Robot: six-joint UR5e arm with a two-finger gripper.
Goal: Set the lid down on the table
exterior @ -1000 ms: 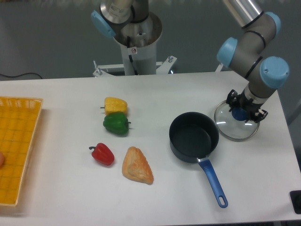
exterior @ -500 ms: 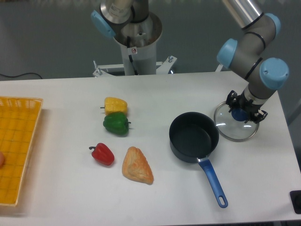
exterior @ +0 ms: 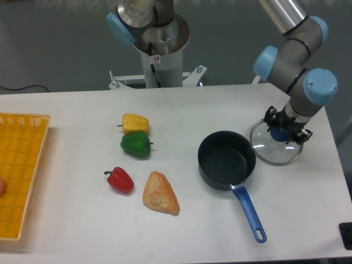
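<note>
While resting flat on the white table (exterior: 181, 104), near its right edge and just right of the saucepan (exterior: 226, 159), the lid (exterior: 276, 149) looks already set down. Lying with its metal rim on the tabletop, glass clear, blue knob in the centre under the gripper.

Going by size after the table: yellow mesh tray (exterior: 19, 176) at the far left edge, partly cut by the frame. Then the dark saucepan, open and empty, blue handle pointing toward the front right, its rim close to the lid's rim, touching or not cannot be told. Then a brown pastry (exterior: 160, 193) in front of centre. Then a green pepper (exterior: 135, 144) with a yellow pepper (exterior: 135, 122) just behind it, touching or nearly so. Then a red pepper (exterior: 120, 180) left of the pastry.

Gripper (exterior: 285, 132) positioned straight over the lid's knob, black fingers on both sides of it. Whether clamped on the knob or slightly opened: cannot tell from this view.
</note>
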